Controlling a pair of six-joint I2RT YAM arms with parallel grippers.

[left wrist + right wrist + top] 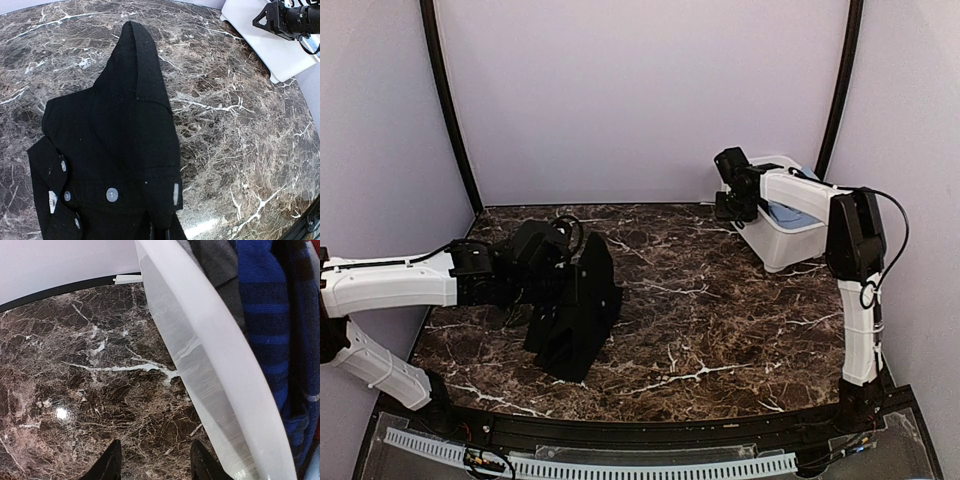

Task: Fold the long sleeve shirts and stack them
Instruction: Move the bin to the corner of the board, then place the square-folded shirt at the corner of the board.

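Left fingers (558, 278) are closed, pinching a bunch of the black shirt (115, 150); the tips are mostly buried in cloth. Right fingers (111, 462) are apart, nothing between them, low over the bare counter (720, 310), just beside the white bin (210, 355) but not touching it.

The shirt is on the left-centre of the counter, partly lifted, with its lower edge on the surface. In the left wrist view its long axis runs from the fingers straight away to a narrow pointed tip (132, 27). Small white buttons (112, 194) and a white label (52, 201) sit at the near end.

The bin is at the far right corner by the wall and holds blue striped cloth (265, 315) and grey cloth. A wide stretch of marble lies between shirt and bin. The shirt's lower end is close to the near counter edge.
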